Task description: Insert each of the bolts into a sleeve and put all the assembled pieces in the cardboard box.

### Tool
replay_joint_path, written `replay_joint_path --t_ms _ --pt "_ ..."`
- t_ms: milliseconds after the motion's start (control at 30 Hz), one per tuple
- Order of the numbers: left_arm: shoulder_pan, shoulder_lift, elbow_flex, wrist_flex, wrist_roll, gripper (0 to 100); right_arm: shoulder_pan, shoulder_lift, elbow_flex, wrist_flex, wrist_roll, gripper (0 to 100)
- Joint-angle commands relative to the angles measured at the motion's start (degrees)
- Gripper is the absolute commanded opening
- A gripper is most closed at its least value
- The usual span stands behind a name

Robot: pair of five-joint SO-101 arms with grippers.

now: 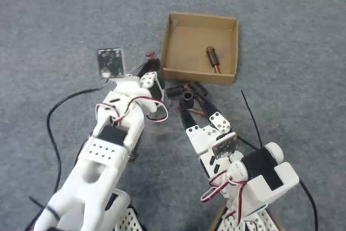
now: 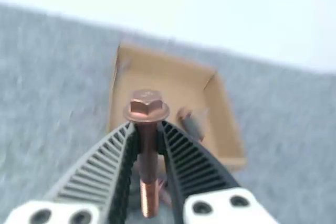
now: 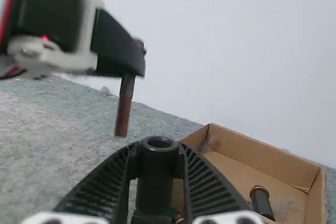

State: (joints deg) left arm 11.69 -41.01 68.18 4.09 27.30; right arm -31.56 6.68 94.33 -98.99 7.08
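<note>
Left gripper (image 2: 147, 129) clamps bolt (image 2: 146, 109) | right gripper (image 3: 157, 150) clamps sleeve (image 3: 156, 174) | cardboard box (image 1: 197, 75) holds one assembled piece (image 1: 213, 58)

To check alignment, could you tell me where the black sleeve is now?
In the high view, the black sleeve stands upright in the right gripper, outside the cardboard box, with the left gripper holding a bolt nearby.

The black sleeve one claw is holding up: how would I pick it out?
Find the cardboard box on the grey carpet. Just outside its wall nearest the arms, the right gripper clamps the sleeve upright. Unlike the loose pieces lying beside it, its open hole faces up.
</note>
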Motion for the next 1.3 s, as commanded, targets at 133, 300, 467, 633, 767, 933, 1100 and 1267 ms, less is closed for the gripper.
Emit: replay_joint_path --t_ms 133,300,467,633,767,933,1100,1267 --pt "2.29 -10.37 1.19 -6.86 -0.53 1 -0.48 1.01 0.79 -1.36 0.09 0.7" --pt "7.38 -12.04 1.80 -3.52 -0.53 1 -1.10 1.01 0.88 -1.36 0.09 0.7" --pt "8.79 -13.01 3.12 -3.34 -0.53 1 -1.27 1.01 0.88 -1.36 0.09 0.7" --pt "8.53 -14.33 4.62 -3.34 -0.53 1 -1.27 1.01 0.88 -1.36 0.09 0.7" --pt "9.58 -16.88 6.11 -3.34 -0.53 1 -1.27 1.01 0.88 -1.27 0.18 0.7" --pt "10.11 -20.31 8.22 -3.34 -0.53 1 -1.27 1.01 0.88 -1.10 0.18 0.7" --pt "10.46 -22.59 8.66 0.97 -0.53 1 -1.27 1.01 0.62 0.84 0.18 0.7" --pt "13.19 -26.29 8.75 4.31 -1.14 1 -1.27 1.01 0.62 1.01 0.18 0.7"
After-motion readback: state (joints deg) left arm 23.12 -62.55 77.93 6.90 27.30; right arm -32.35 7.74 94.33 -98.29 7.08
